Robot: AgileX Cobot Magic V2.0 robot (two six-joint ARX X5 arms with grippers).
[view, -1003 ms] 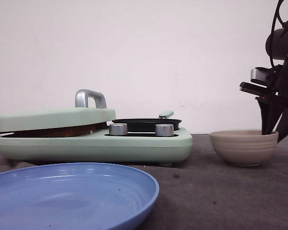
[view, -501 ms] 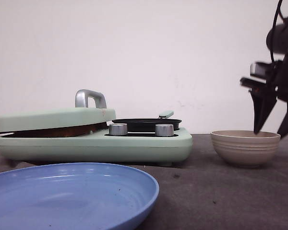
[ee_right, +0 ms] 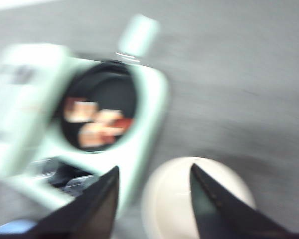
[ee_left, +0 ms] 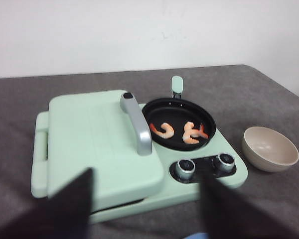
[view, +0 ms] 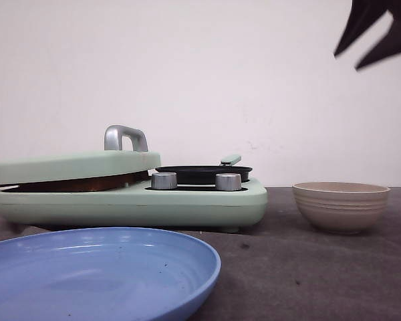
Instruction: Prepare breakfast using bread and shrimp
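Pink curled shrimp lie in the black round pan, below the spread, empty right pincer; withdrawing the right arm seems next.

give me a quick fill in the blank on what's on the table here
The shrimp lie in the black ____ on the cooker.
The beige bowl holds ____.
The cooker's green lid is ____.
The plate nearest the front camera is ____ in colour.

Missing words: pan; nothing; closed; blue
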